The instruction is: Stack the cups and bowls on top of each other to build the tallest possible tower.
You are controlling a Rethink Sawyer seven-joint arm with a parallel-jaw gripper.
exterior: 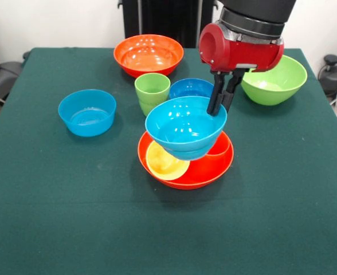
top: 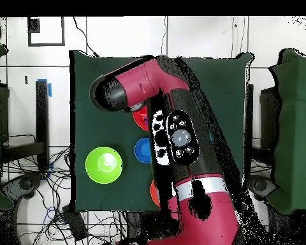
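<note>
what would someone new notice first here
Probably the gripper pinching the rim of a light blue bowl, held tilted over a large orange bowl at the table's middle, with a yellow cup lying inside. In the overhead view the red arm hides most of this.

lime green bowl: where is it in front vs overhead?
Front view: the large glossy lime green plastic bowl sits at the table's far right, beside the red arm.
Overhead view: it lies at lower left on the cloth.
Shared landmark: the small dark blue plastic bowl lies near it in both.
</note>
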